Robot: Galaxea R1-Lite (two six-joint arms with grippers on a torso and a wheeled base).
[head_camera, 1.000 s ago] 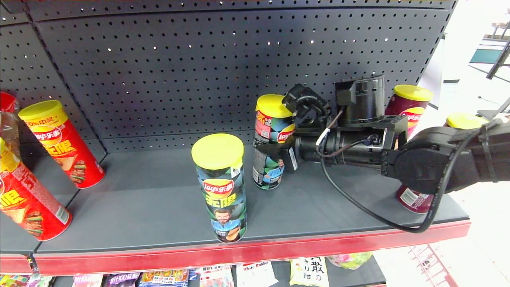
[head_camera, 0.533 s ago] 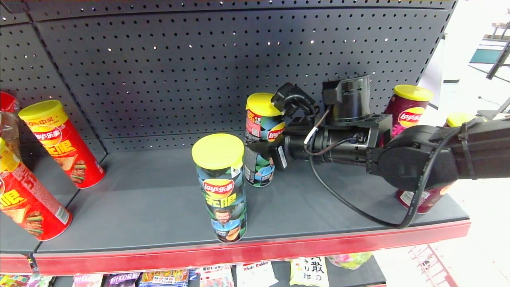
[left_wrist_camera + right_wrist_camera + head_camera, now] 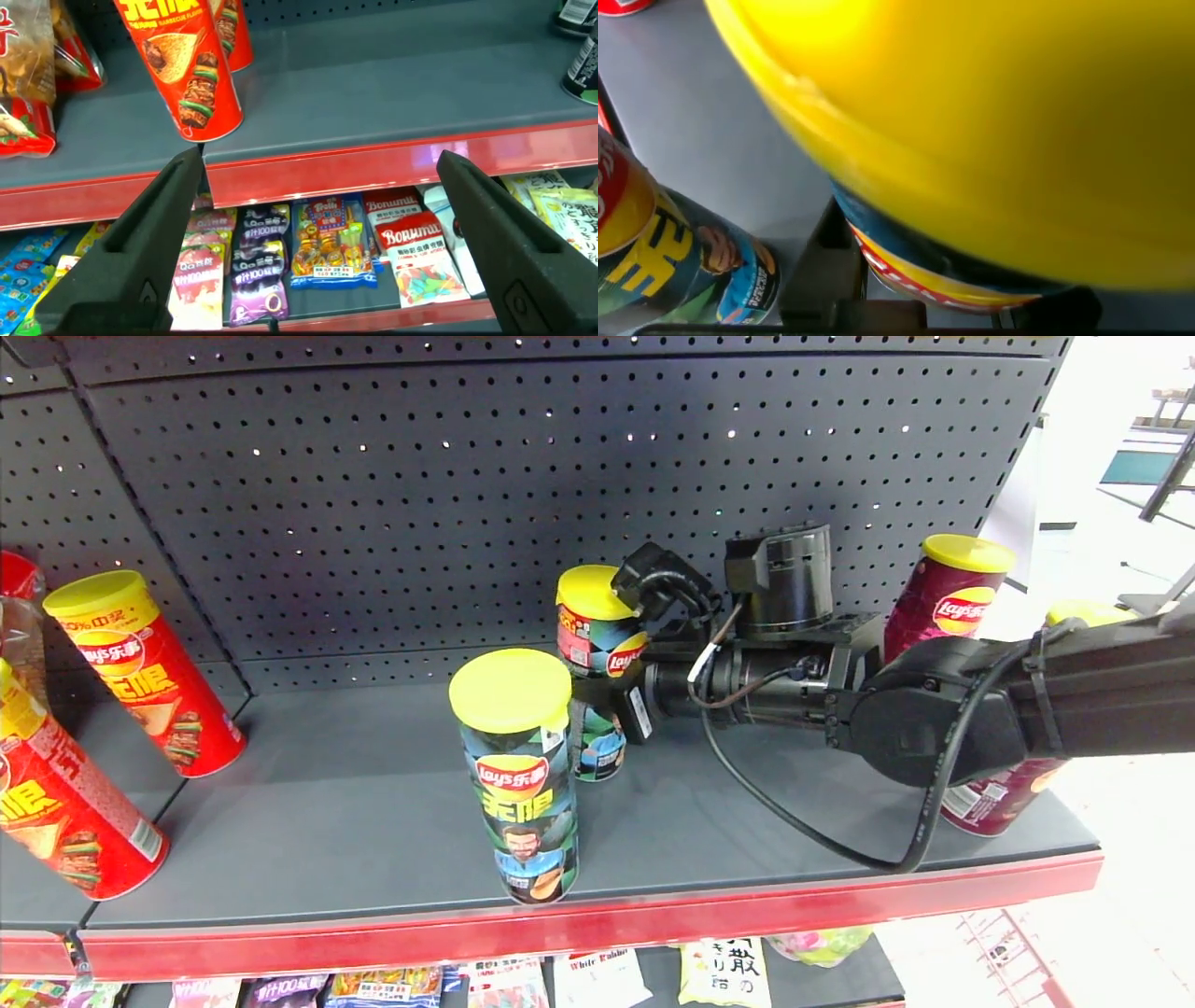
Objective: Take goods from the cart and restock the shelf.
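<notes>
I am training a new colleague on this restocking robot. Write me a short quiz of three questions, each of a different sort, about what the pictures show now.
1. True or false: the right hand is shut on a red can.
2. Which colour is the lid of the front can on the shelf? A) yellow B) red C) white
3. Fill the gap: the left hand is ____ and holds nothing.

Key
1. False. It grips the held can, which is dark with a yellow lid and stands farther back than the front can.
2. A
3. open
</notes>
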